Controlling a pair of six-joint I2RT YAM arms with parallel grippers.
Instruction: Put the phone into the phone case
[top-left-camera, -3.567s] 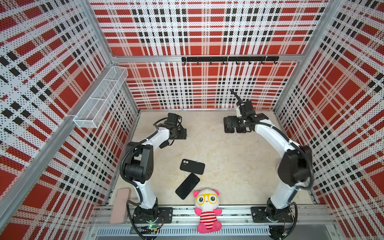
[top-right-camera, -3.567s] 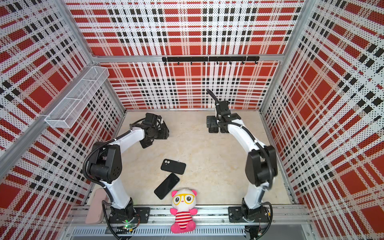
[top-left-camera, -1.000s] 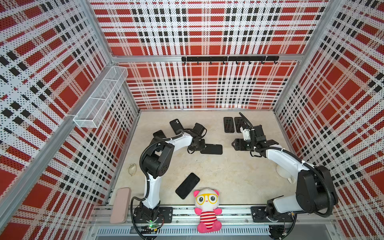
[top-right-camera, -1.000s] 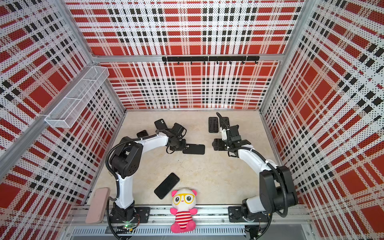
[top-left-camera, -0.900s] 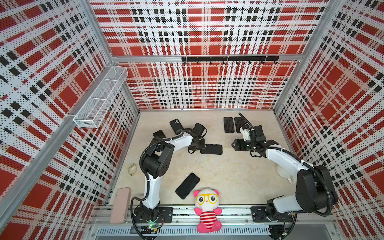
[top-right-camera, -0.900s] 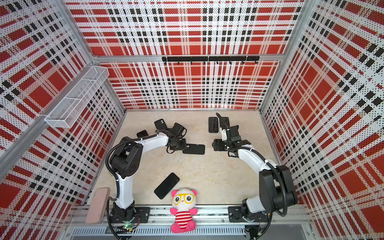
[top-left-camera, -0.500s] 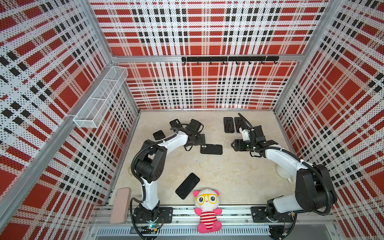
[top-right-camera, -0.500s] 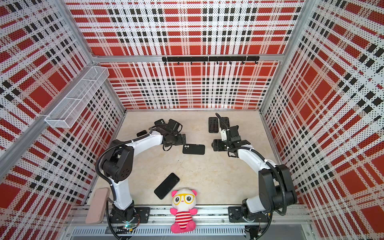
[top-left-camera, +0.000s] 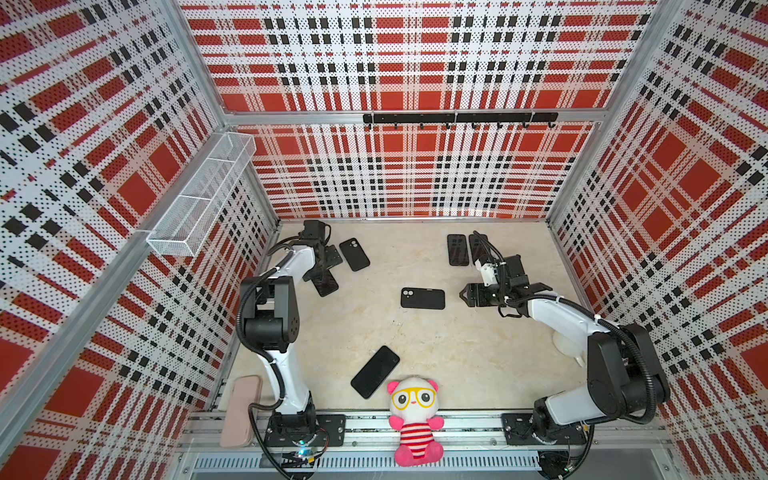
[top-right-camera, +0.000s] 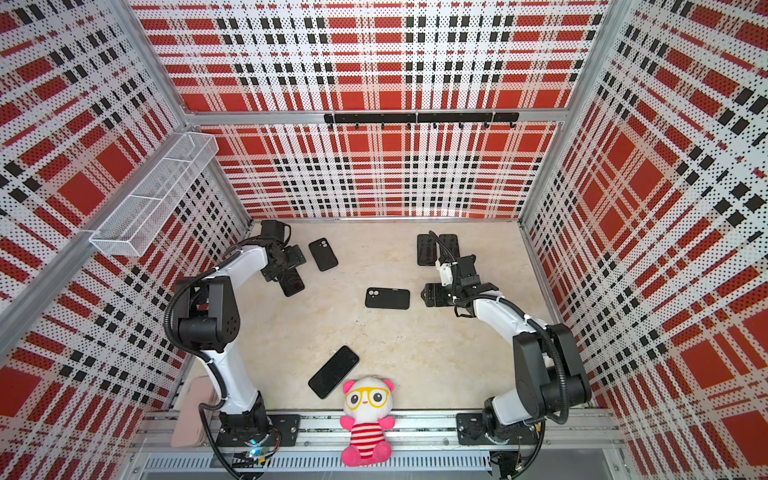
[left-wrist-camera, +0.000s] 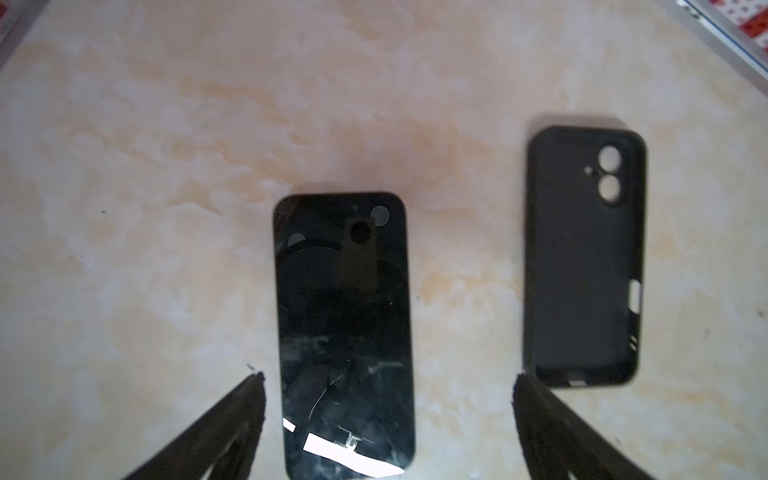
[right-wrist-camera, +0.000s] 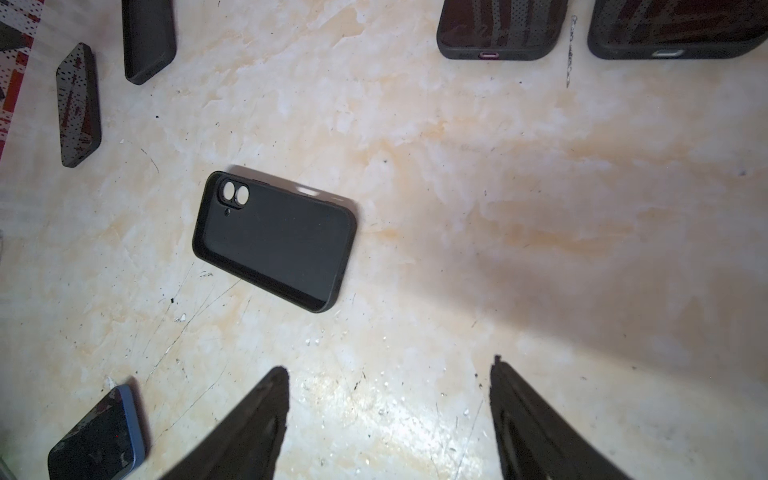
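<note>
Left wrist view looks straight down on a glossy black phone (left-wrist-camera: 345, 332) lying screen up on the beige marbled tabletop (left-wrist-camera: 166, 166). The left gripper (left-wrist-camera: 389, 377) hangs over one end of it, jaws spread wide and holding nothing, and a second empty matte black case (left-wrist-camera: 584, 257) lies just beside the phone. A second ago this gripper was closed on the edge of the matte black soft phone case with two round camera holes (top-left-camera: 422, 298) in the middle of the table. It has since let go and pulled back to the upper left of the floor in both top views, so that case now lies alone and flat, apparently hollow side up. That reads as the case being staged and the arm going to fetch a phone for it. The right gripper (top-left-camera: 465, 295) waits just right of the centre case, jaws apart and empty, almost unmoved meanwhile. Another black phone (top-left-camera: 375, 372) stays at lower centre, near the pink and white panda plush toy (top-left-camera: 413, 401). No phone sits in the centre case yet; the pick comes next, and the slick glass face could slip.
</note>
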